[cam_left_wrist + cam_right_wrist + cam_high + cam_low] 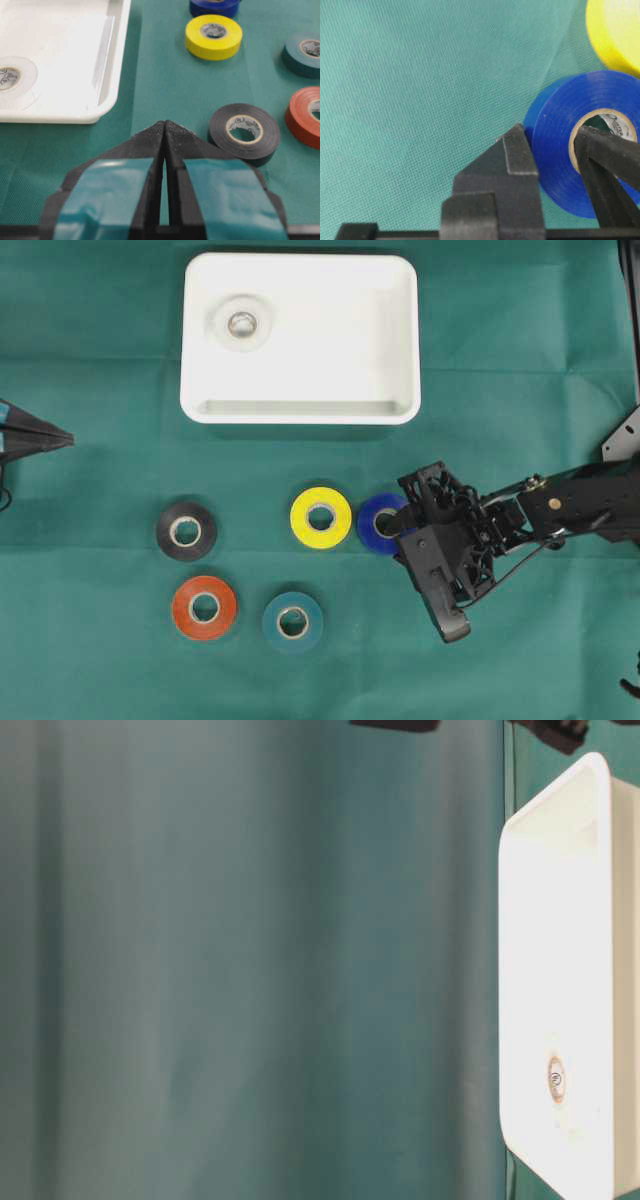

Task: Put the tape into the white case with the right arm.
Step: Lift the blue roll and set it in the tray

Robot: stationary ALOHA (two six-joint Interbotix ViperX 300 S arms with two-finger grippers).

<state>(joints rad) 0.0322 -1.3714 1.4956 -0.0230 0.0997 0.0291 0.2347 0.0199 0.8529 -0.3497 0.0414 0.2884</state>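
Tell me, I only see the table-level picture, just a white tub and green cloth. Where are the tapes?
Observer: Five rolls lie on the cloth below the white case in the overhead view: black tape, red tape, teal tape, yellow tape and blue tape.
Operator: Is the robot holding one?
Observer: Yes. The right gripper is shut on the blue tape, one finger through its hole and the other on its outer side.
Operator: What's the other gripper doing?
Observer: The left gripper is shut, holding nothing, near the black tape.
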